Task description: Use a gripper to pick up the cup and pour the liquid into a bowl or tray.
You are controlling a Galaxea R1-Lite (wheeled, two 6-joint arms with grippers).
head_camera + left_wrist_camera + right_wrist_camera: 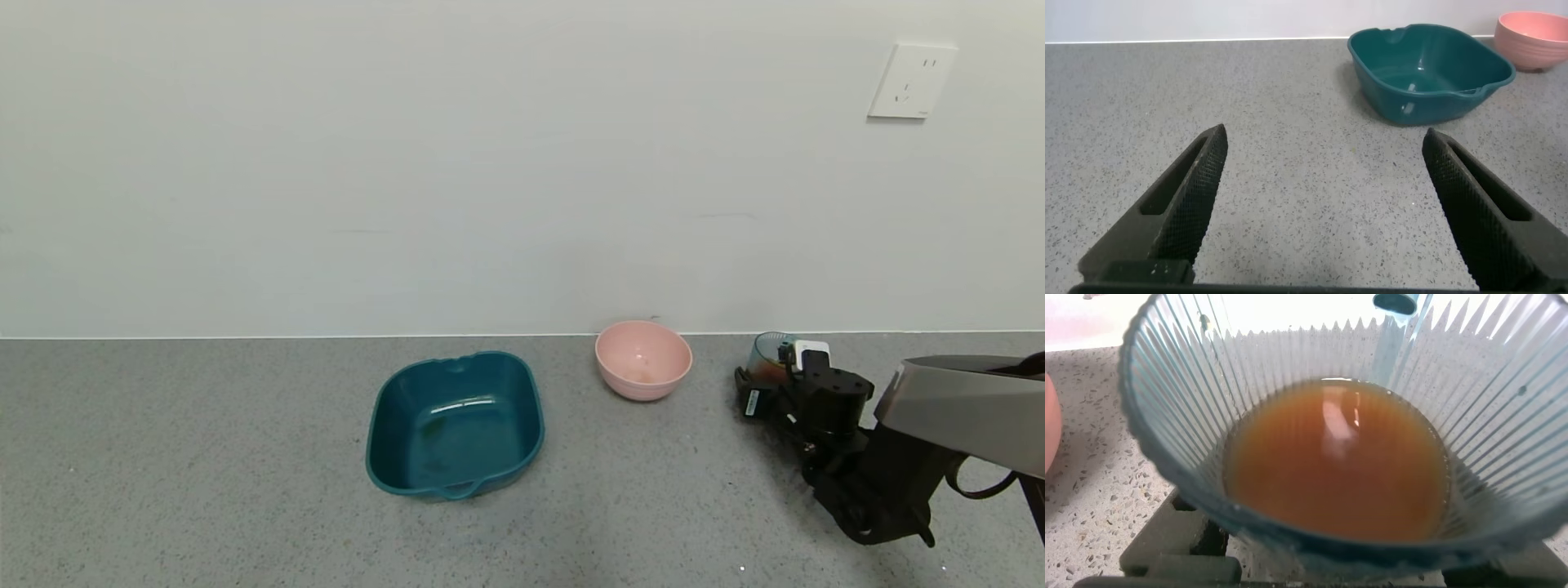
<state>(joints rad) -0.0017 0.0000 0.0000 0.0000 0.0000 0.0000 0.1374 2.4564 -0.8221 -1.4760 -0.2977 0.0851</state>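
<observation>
Right gripper [763,392] closed around the cup [770,353], low on its body, fingers flanking the ribbed wall; cup upright, apparently at or just above the grey counter [245,490], just to the right of the pink bowl [643,359] and apart from it. Cup about half full of reddish-brown liquid [1335,461], surface level and well below the rim, as seen from the right wrist. Pink bowl close against the white wall [408,163], seemingly empty bar a faint stain at its bottom. Teal tray [455,425] further left of the bowl and nearer the robot, also empty. Left gripper [1323,204] parked well to the left of the tray, jaws spread wide, holding nothing. Main risks from here, as a judgement: a slick, tapering tumbler slipping down through the fingers on lifting; a hasty sideways carry toward the bowl slopping liquid over the rim onto the counter; a tilt begun short of the bowl's edge sending the stream down its outside; a low approach nudging the light bowl against the wall.
</observation>
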